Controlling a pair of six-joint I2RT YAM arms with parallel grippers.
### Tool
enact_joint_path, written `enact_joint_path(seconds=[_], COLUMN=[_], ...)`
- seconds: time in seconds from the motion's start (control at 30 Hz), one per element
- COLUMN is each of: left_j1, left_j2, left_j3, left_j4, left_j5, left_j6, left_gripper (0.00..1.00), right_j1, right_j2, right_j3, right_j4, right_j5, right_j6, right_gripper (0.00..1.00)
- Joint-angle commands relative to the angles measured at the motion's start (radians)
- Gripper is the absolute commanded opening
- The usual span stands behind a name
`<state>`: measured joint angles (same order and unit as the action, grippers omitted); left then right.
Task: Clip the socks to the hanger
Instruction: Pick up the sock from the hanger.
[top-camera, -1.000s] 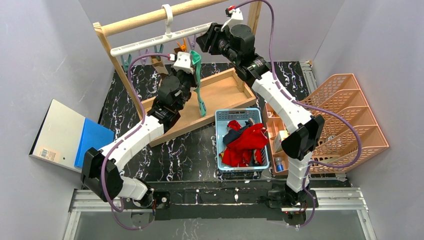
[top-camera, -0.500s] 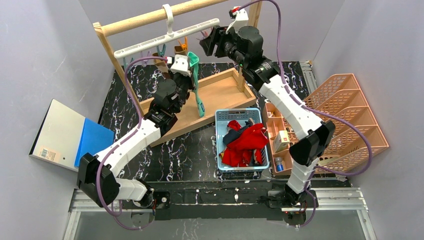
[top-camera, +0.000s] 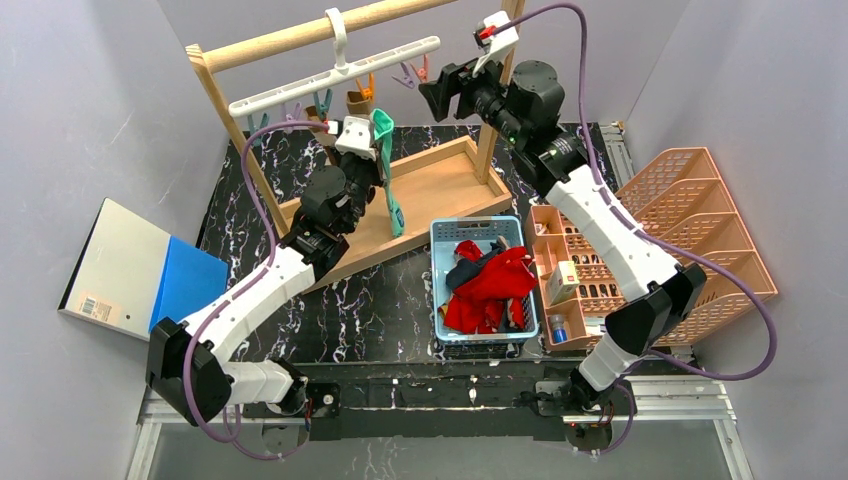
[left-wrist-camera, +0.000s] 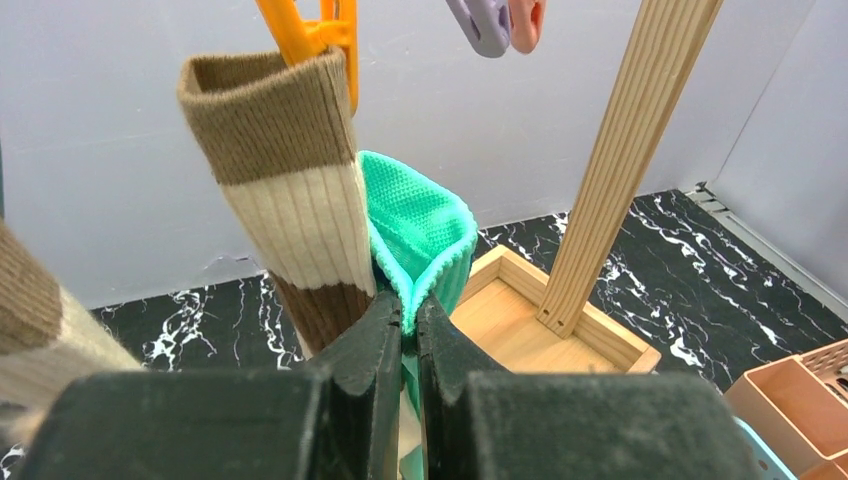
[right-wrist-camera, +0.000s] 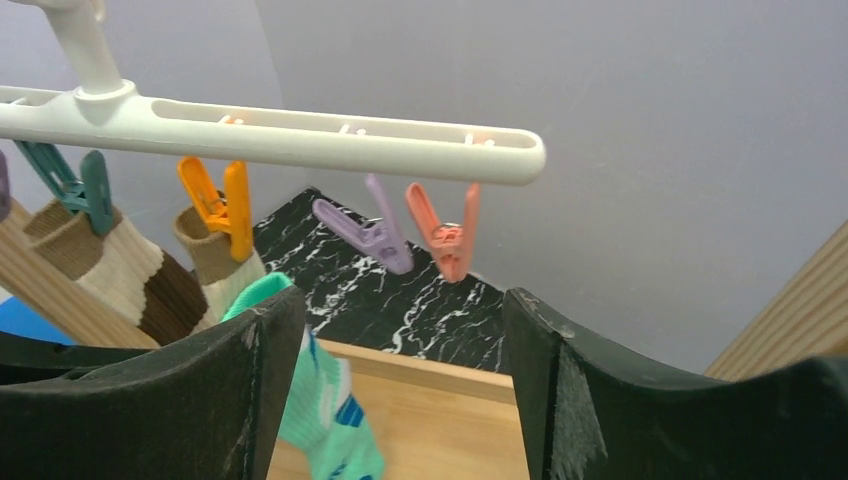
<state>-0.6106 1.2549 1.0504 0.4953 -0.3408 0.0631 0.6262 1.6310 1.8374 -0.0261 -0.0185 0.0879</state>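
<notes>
The white hanger (top-camera: 330, 77) hangs by its hook from the wooden rail; it also shows in the right wrist view (right-wrist-camera: 300, 135). My left gripper (left-wrist-camera: 410, 330) is shut on the cuff of a teal-green sock (left-wrist-camera: 420, 230), held up just below the hanger; the sock dangles over the tray (top-camera: 390, 170). A brown-and-beige banded sock (left-wrist-camera: 290, 200) hangs from the orange clip (right-wrist-camera: 220, 205); a second one (right-wrist-camera: 100, 265) hangs from the teal clip (right-wrist-camera: 75, 175). The purple clip (right-wrist-camera: 365, 235) and pink clip (right-wrist-camera: 445, 235) are empty. My right gripper (right-wrist-camera: 395, 390) is open, right of the hanger's end (top-camera: 440, 90).
The wooden rack (top-camera: 300, 35) stands in a wooden tray (top-camera: 440, 185). A blue basket (top-camera: 448, 235) holds red and dark socks. Orange organisers (top-camera: 700, 230) stand at the right. A grey and blue box (top-camera: 140, 270) lies at the left.
My left gripper still holds the teal-green sock just below the hanger. My right gripper has moved up and to the right, away from the hanger's end.
</notes>
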Motion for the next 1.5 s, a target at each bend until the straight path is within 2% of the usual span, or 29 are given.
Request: enact_joint_path(seconds=[0.0,0.4,0.57,0.97,1.2,1.47], left_j1=[0.006,0.006,0.006,0.006,0.006,0.006], left_j2=[-0.047,-0.072,-0.084,-0.08,-0.087,-0.097], left_j3=[-0.023,-0.069,-0.092,-0.102,-0.109,-0.116], left_j4=[0.023,0.028,0.034,0.055,0.049,0.053], left_j5=[-0.014,-0.007,-0.004,-0.004,0.006,-0.001], left_j6=[-0.002,0.007,0.007,0.012,0.017,0.018], left_gripper=[0.0,0.0,0.0,0.0,0.0,0.0], right_j1=[-0.047,-0.068,-0.067,-0.009,0.016,0.033], right_j2=[0.0,0.053,0.094,0.144,0.184,0.216], right_j3=[0.057,-0.062,-0.034,-0.016,0.028,0.077], right_j4=[0.043,0.281,0.293,0.358,0.372,0.371], right_j5=[-0.034,-0.143,-0.128,0.013,0.155,0.214], right_j6=[-0.082,-0.181,-0.223,-0.295,-0.306,-0.299], right_gripper=[0.81,0.75,0.76,0.78,0.77,0.75])
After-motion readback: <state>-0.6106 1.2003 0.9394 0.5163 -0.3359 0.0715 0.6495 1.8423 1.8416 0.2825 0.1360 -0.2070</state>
